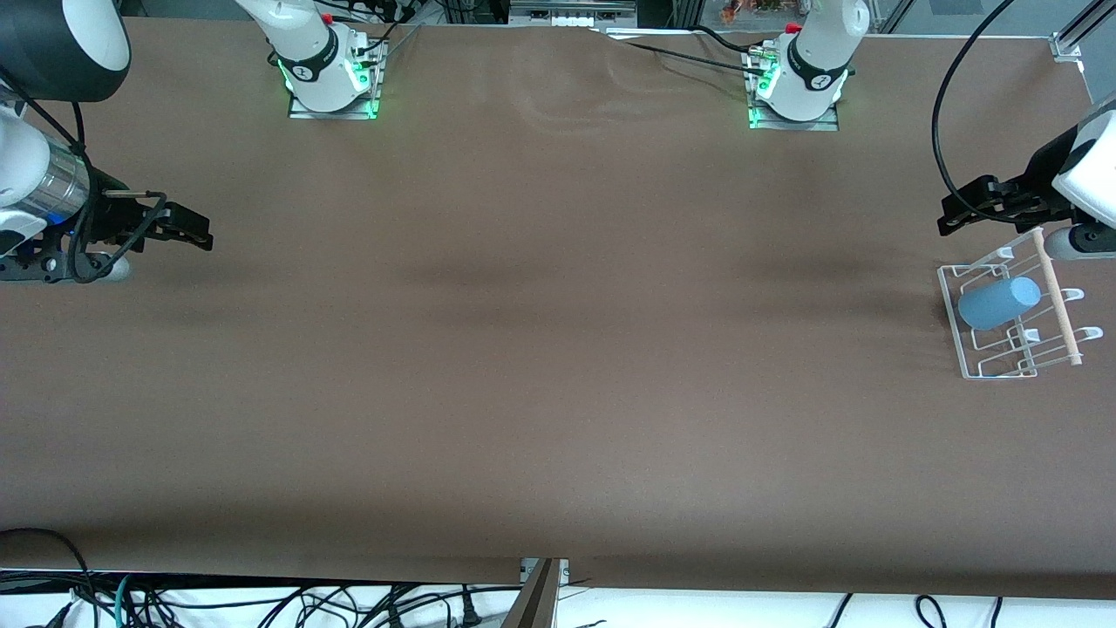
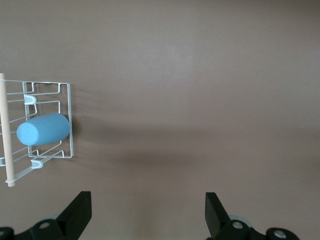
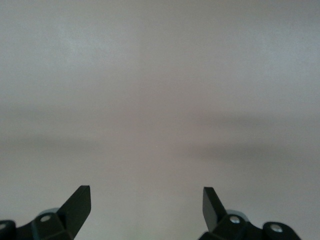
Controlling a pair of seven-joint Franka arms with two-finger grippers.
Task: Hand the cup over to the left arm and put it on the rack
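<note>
The light-blue cup (image 1: 997, 303) lies on its side in the white wire rack (image 1: 976, 366) at the left arm's end of the table. It also shows in the left wrist view (image 2: 43, 129), lying in the rack (image 2: 70, 120) beside the wooden dowel (image 2: 6, 130). My left gripper (image 1: 959, 212) is open and empty, up over the table just beside the rack; its fingers (image 2: 80, 210) stand wide apart. My right gripper (image 1: 193, 232) is open and empty over the right arm's end of the table; its fingers (image 3: 80, 200) frame only bare table.
The brown table (image 1: 540, 349) stretches bare between the two arms. The arm bases (image 1: 331, 70) stand along the table edge farthest from the front camera. Cables (image 1: 261, 602) hang below the table's near edge.
</note>
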